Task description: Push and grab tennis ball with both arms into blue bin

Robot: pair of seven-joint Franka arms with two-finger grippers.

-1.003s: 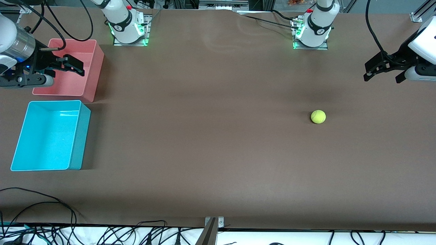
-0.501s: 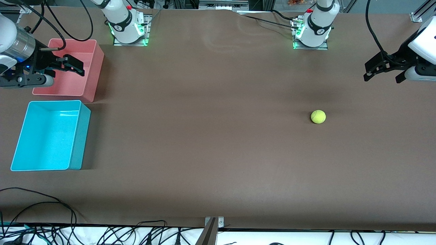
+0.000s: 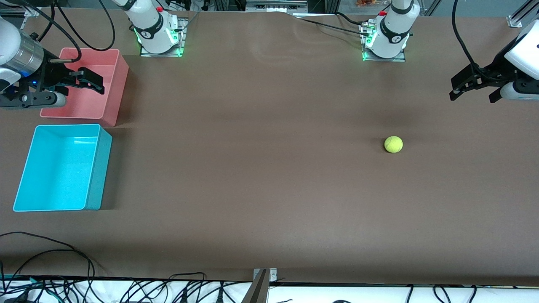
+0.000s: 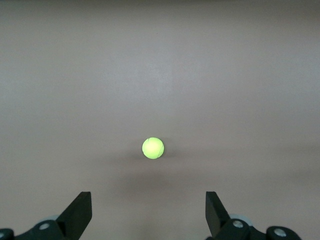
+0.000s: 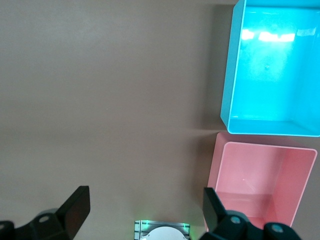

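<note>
The tennis ball (image 3: 393, 144) is small and yellow-green and lies on the brown table toward the left arm's end; it also shows in the left wrist view (image 4: 153, 148). My left gripper (image 3: 471, 90) is open and empty, up in the air over the table at that end, apart from the ball (image 4: 148, 210). The blue bin (image 3: 63, 167) stands open and empty at the right arm's end; it also shows in the right wrist view (image 5: 272, 70). My right gripper (image 3: 90, 82) is open and empty above the pink bin (image 3: 90, 82) (image 5: 145, 207).
The pink bin (image 3: 110, 90) stands beside the blue bin, farther from the front camera; it also shows in the right wrist view (image 5: 260, 182). The two green-lit arm bases (image 3: 158, 35) (image 3: 385, 40) stand along the table's back edge. Cables hang off the front edge.
</note>
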